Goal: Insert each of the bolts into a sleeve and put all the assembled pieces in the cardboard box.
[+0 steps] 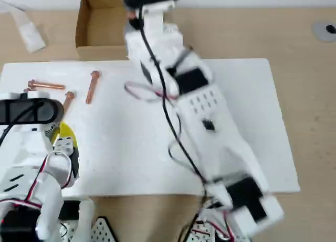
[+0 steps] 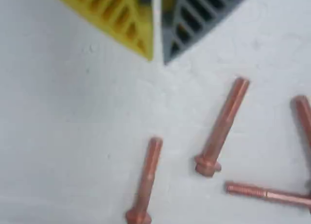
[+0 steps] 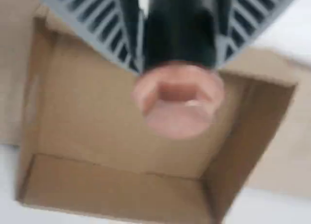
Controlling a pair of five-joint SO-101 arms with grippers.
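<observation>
Right gripper point(image 3: 177, 66): you are clamping the black sleeve point(image 3: 180, 29), its copper bolt head point(image 3: 177, 100) sticking out of the end. It is hanging over the open cardboard box point(image 3: 87, 117) at the top of the high view.
Left gripper point(image 2: 156, 59): your jaws are sitting together, gripping nothing, over the white board point(image 1: 131, 147) at lower left.
Loose bolts point(image 2: 221, 129): four are lying apart on the board, near your left gripper.

Observed ribbed grey fingers point(image 3: 102, 25) of the right gripper point(image 3: 178, 63) clamped on either side of a black sleeve point(image 3: 180, 34). Found the copper-coloured head of a bolt point(image 3: 177, 100) protruding from the sleeve's end. Recorded both held over the open interior of the cardboard box point(image 3: 112, 192), between its side walls. Noted white surface point(image 3: 291, 29) beyond one box corner
</observation>
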